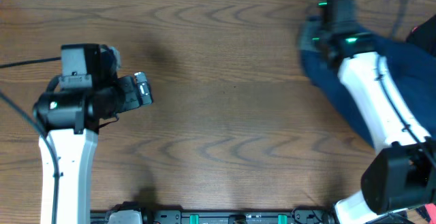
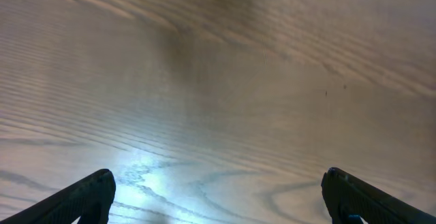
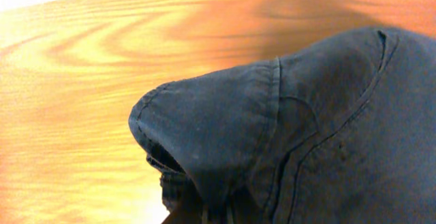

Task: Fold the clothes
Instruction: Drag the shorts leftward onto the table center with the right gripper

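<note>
The clothes (image 1: 409, 67) are dark navy shorts, bunched at the table's right edge and partly under my right arm. In the right wrist view a seamed fold of the clothes (image 3: 300, 129) humps up and fills the lower right, hiding my fingers; the cloth gathers toward the bottom centre where the jaws pinch it. My right gripper (image 1: 310, 37) is shut on the left end of the shorts. My left gripper (image 1: 143, 89) hovers over bare wood at the left, far from the cloth. Its fingers (image 2: 95, 193) stand wide open, nothing between them.
The brown wooden table (image 1: 225, 81) runs between the two arms. Its far edge meets a white strip at the top. A black rail with arm bases (image 1: 231, 217) lines the near edge. A cable (image 1: 20, 64) trails to the left arm.
</note>
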